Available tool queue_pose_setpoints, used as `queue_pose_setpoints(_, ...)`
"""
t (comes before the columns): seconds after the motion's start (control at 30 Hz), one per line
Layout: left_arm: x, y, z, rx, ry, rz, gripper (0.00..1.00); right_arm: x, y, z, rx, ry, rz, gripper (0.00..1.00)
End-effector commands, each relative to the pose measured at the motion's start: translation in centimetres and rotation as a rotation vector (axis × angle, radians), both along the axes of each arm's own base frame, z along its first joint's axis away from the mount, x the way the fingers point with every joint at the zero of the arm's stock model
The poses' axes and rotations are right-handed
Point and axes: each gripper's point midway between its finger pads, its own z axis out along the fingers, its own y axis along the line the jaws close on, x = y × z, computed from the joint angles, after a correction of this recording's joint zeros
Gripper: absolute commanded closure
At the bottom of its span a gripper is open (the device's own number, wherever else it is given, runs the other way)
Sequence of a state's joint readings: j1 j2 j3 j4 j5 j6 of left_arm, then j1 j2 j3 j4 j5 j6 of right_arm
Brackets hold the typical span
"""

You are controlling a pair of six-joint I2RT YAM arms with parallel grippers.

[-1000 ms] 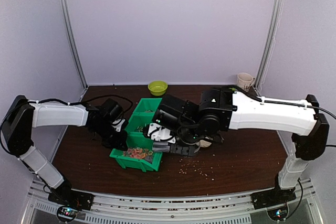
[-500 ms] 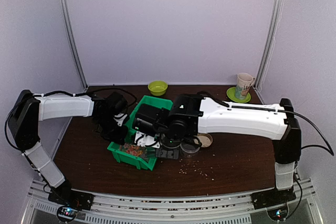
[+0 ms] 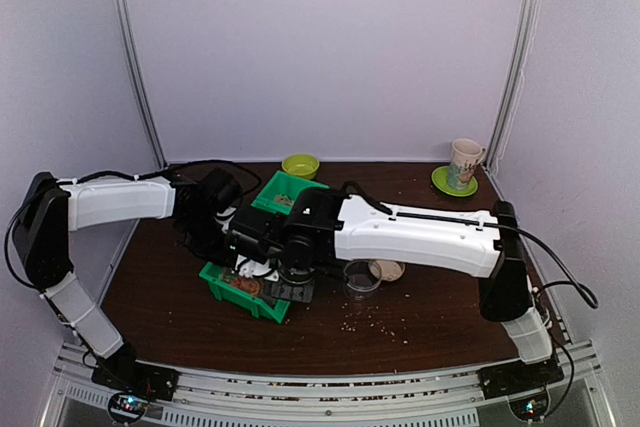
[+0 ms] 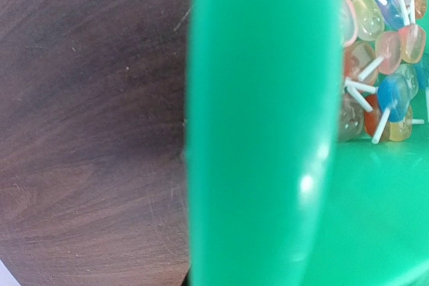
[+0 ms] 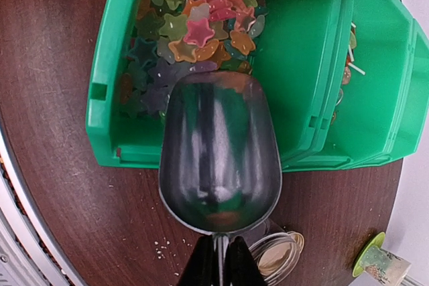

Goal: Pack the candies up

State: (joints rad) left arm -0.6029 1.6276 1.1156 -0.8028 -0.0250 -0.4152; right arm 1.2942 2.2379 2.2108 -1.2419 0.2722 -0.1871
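The candies (image 5: pixel 194 25) are star-shaped sweets in mixed colours, heaped in the front green bin (image 5: pixel 107 92); from above they show at the bin's near end (image 3: pixel 247 285). My right gripper (image 5: pixel 218 262) is shut on the handle of an empty metal scoop (image 5: pixel 218 152), whose mouth hangs over the near edge of the heap. A second green bin (image 5: pixel 375 65) alongside holds lollipops (image 4: pixel 379 51). My left gripper (image 3: pixel 215 232) is at the bins' left side, with a green wall (image 4: pixel 261 132) running straight into its jaws; its fingers are hidden.
A clear jar (image 3: pixel 362 277) and its lid (image 3: pixel 388 269) stand right of the bins. A green bowl (image 3: pixel 300 165) sits at the back, a cup (image 3: pixel 465 162) on a green saucer (image 3: pixel 440 185) at the back right. Pale crumbs (image 3: pixel 375 322) litter the front.
My right arm has swung left, carrying the scoop from beside the jar to over the front bin. The bins have turned, and the left gripper moved with them.
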Motion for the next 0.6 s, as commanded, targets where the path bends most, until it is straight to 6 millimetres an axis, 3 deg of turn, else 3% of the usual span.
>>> queue_pose_setpoints(0.0, 3.9, -3.1, 6.3, -0.199, -0.249, -0.018, 1.0, 0.6, -0.4, -1.2, -0.044, 0.009, -0.032, 1.0)
queue_pose_setpoints(0.57, 3.6, -4.3, 8.7, -0.253, -0.34, -0.072, 1.0, 1.1, 3.1, -6.5, 0.073, 0.155, -0.065, 1.0)
